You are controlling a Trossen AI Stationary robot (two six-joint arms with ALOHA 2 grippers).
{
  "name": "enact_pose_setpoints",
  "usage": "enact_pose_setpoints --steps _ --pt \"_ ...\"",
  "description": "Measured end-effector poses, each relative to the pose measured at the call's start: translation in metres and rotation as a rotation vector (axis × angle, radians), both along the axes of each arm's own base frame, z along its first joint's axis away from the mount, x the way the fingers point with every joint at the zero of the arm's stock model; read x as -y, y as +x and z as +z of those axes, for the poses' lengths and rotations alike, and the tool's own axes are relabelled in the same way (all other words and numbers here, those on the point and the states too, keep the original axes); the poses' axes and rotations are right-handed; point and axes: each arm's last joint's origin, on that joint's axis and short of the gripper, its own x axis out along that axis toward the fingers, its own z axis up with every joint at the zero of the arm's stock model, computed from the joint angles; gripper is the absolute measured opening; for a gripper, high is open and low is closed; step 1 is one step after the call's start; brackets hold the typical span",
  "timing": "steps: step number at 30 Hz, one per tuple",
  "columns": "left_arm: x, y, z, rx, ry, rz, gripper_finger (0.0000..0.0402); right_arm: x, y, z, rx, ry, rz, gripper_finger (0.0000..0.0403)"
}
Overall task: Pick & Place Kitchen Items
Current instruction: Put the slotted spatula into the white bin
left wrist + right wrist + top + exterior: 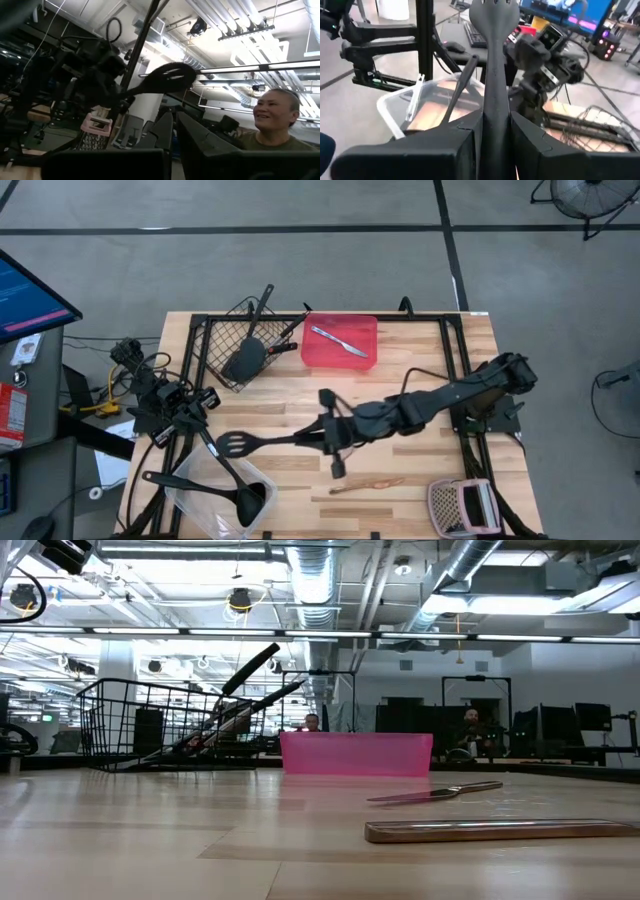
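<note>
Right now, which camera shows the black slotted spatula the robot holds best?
The high view: the whole black slotted spatula shows, handle between the right gripper fingers. The right wrist view shows it foreshortened, the left wrist view its head; the low view misses it.

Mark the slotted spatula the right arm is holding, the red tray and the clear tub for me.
slotted spatula (pixel 236 444): high view, on its slotted head.
red tray (pixel 370 324): high view, on its far right rim.
clear tub (pixel 190 503): high view, on its bare left wall.

Item count on the worktop (pixel 420 375)
1 wire basket (pixel 222 340) with utensils, 1 red tray (pixel 340 355), 1 clear tub (pixel 205 502) with utensils, 1 knife (pixel 338 340), 1 slotted spatula (pixel 262 442), 1 wooden stick (pixel 366 484), 1 grater (pixel 461 506).
</note>
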Motion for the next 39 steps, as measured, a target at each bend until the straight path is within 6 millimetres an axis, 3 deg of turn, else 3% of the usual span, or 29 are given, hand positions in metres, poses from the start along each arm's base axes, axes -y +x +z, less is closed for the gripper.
enact_pose_setpoints --steps 10,17,31,36,39 --pt "0.000 0.000 0.000 0.000 0.000 0.000 0.0008 -0.023 0.020 0.009 -0.095 -0.076 0.046 0.0071" --pt "0.000 0.000 0.000 0.000 0.000 0.000 0.0008 -0.033 0.034 -0.016 -0.197 -0.113 0.056 0.0071" --pt "0.000 0.000 0.000 0.000 0.000 0.000 0.0008 -0.030 0.041 -0.018 -0.183 -0.147 0.023 0.0071" --pt "0.000 0.000 0.000 0.001 -0.001 0.000 0.0008 -0.029 0.053 -0.031 -0.250 -0.187 0.019 0.0071" --pt "0.000 0.000 0.000 0.000 0.000 0.001 0.0008 -0.033 0.059 -0.027 -0.245 -0.199 0.027 0.0071"
